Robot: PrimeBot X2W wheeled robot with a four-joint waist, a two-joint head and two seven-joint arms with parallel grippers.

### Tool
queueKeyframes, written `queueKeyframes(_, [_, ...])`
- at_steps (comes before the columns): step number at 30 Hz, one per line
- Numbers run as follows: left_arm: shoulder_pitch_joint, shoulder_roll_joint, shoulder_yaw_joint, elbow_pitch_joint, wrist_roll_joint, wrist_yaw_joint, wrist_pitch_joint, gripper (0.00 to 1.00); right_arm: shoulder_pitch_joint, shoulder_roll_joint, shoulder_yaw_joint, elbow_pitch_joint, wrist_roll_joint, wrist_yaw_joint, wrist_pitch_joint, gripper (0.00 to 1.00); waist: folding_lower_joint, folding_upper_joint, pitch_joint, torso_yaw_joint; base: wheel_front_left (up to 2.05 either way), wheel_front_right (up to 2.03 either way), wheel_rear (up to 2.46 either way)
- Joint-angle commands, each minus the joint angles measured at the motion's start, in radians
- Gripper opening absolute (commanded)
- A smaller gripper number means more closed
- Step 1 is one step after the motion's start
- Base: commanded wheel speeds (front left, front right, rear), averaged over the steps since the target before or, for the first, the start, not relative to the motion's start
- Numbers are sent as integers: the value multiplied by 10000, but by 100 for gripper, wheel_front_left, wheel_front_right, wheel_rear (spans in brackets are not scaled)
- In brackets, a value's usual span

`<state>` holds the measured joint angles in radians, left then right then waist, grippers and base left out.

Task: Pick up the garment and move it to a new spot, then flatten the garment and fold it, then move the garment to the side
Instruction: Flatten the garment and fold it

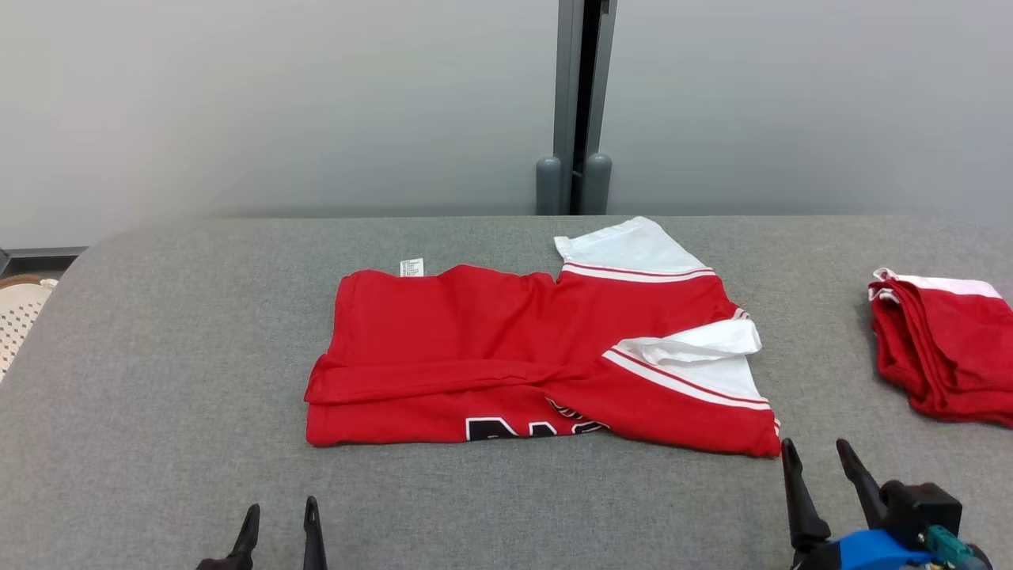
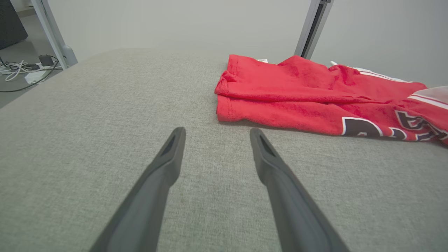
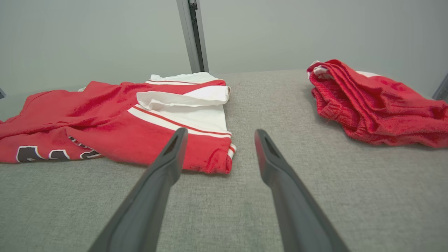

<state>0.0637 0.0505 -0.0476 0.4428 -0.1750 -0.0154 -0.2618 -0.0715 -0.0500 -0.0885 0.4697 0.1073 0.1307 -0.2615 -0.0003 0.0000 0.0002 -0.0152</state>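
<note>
The garment [image 1: 514,356], red with white sleeves, lay partly folded across the middle of the grey tabletop [image 1: 158,356], a fold doubled over its front and black lettering showing along the near edge. The left claw [image 1: 282,505] stood wide and empty, short of the garment's near left corner. The right claw [image 1: 815,445] was wide too, holding nothing, one fingertip just beside the near right corner. A red bundle [image 1: 942,348] lay well apart at the right
</note>
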Motion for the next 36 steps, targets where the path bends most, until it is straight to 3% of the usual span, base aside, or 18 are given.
queueKeyframes(1, [121, 11, -43, -59, -13, 51, -42, 100, 213, -22, 38, 28, 55, 0, -46, 100, 3, 0, -95, -57, 0, 0, 0])
queueKeyframes(10, [405, 9, -354, -21, -218, 114, -42, 100, 609, -21, 310, 181, 361, 0, -46, 100, 3, 0, -244, -74, 0, 0, 0])
queueKeyframes(21, [-552, 9, -567, -43, -226, -17, -42, 100, -809, -21, 272, 1274, 847, 0, -46, 100, 3, 0, 586, 28, 0, 0, 0])
queueKeyframes(33, [-1501, 7, -809, 249, -335, -239, -42, 100, -2703, -20, 84, 3963, 1025, -1, -2, 100, 3, 0, 1643, 304, 0, 0, 0])
queueKeyframes(34, [-1538, 9, -805, 257, -340, -247, -42, 100, -2765, -11, 85, 4209, 1082, -1, 17, 76, 3, 0, 1692, 316, 0, 0, 0])
queueKeyframes(35, [-1563, 10, -783, 266, -341, -252, -42, 100, -2795, -3, 125, 4353, 1101, 0, 23, 36, 3, 0, 1732, 319, 0, 0, 0])
queueKeyframes(36, [-1580, 9, -750, 274, -353, -267, -42, 100, -2828, -1, 166, 4454, 1141, 0, 34, 10, 3, 0, 1775, 315, 0, 0, 0])
